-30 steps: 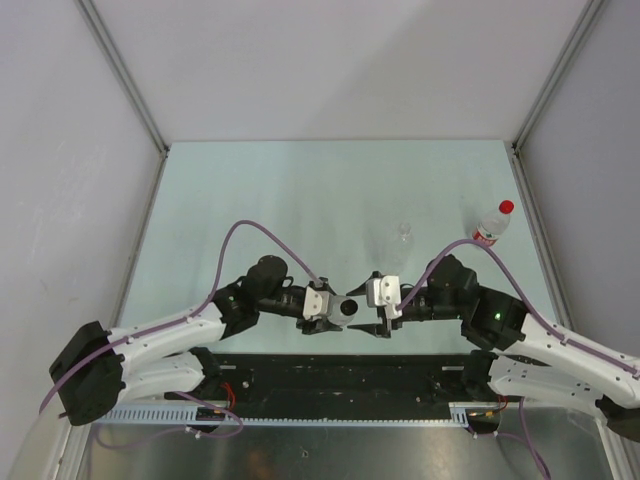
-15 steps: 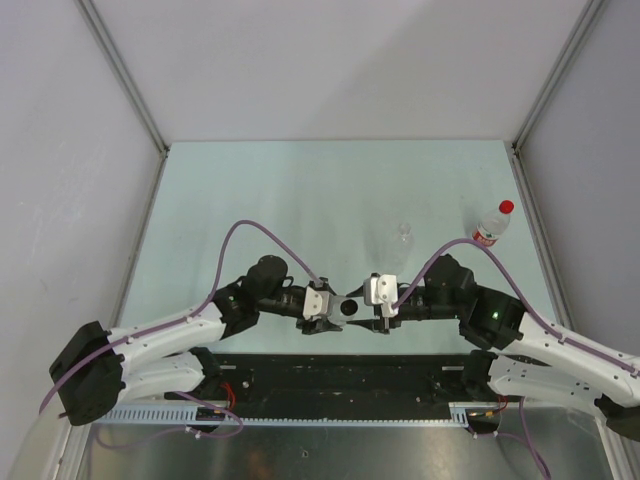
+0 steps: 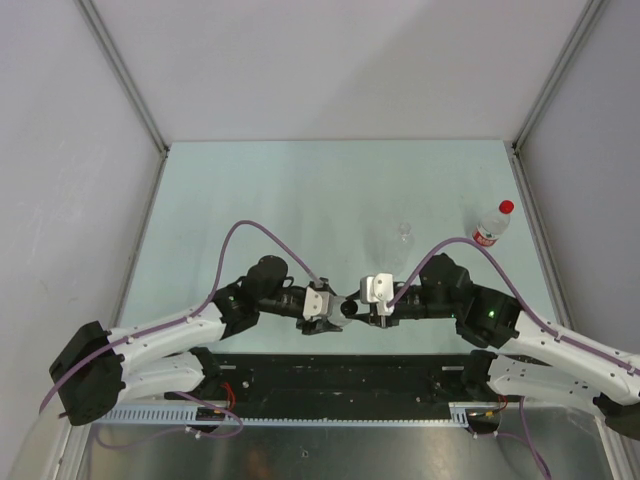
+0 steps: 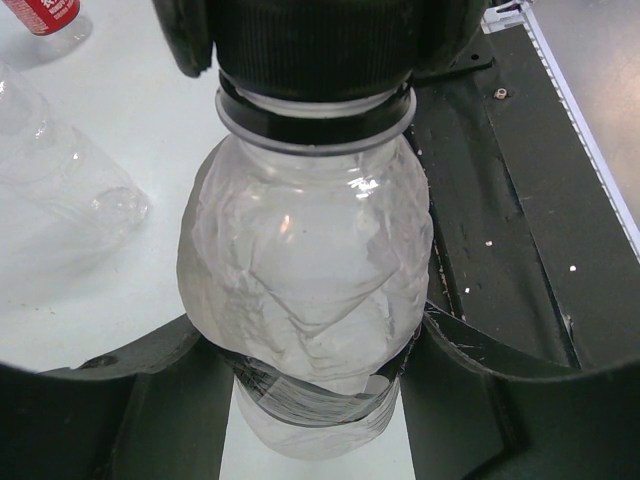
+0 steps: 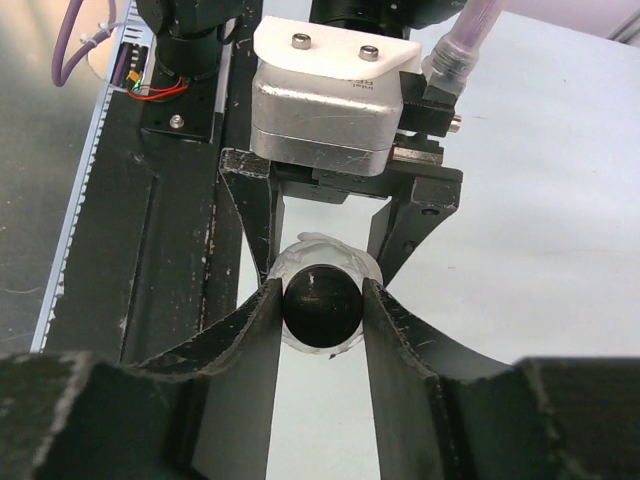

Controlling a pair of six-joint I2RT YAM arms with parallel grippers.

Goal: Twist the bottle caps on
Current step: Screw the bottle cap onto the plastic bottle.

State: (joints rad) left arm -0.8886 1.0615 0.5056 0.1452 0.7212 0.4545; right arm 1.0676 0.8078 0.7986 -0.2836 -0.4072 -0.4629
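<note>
My left gripper (image 4: 312,392) is shut on a clear bottle (image 4: 305,270), holding it upright above the table's near edge. A black cap (image 4: 310,50) sits on the bottle's neck. My right gripper (image 5: 320,292) faces the left one and is shut on this black cap (image 5: 320,308), with its fingers (image 5: 245,340) pressed on both sides. In the top view the two grippers meet (image 3: 335,308) (image 3: 358,308). A second clear bottle (image 3: 403,236) stands uncapped at mid table. A red-labelled bottle (image 3: 490,227) with a red cap (image 3: 506,207) stands at the right. The whitish cap is out of view.
The black base rail (image 3: 340,375) runs along the near edge under both grippers. Metal frame posts (image 3: 525,160) and grey walls close in the pale green table (image 3: 280,200). Purple cables (image 3: 250,228) arc over both arms.
My right gripper has closed until its fingers are around the black cap on the bottle held by the left gripper. The left arm has stayed almost still.
</note>
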